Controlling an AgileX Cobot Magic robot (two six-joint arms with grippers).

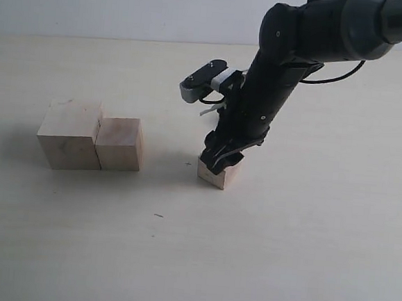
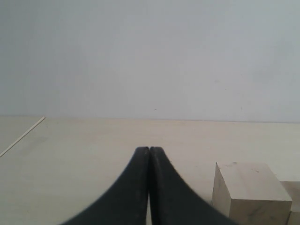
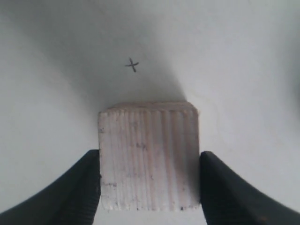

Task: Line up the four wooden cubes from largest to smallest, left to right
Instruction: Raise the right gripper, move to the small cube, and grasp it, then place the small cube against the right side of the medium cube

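Sitting closest on the table (image 1: 261, 267), the small wooden cube (image 1: 221, 174) is being clamped by the right gripper (image 1: 220, 157), whose black fingers (image 3: 70, 192) are pressing against two opposite sides of it. Well apart toward nine o'clock, the largest cube (image 1: 68, 134) and the medium cube (image 1: 120, 144) are resting side by side and touching, the largest lying at nine o'clock of the medium one. Away from the cubes, well above the table, the left gripper (image 2: 149, 151) is pressing its jaws together on nothing.

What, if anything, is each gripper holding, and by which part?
Right gripper pinches the small cube by two opposite side faces; left gripper, shut, holds nothing.
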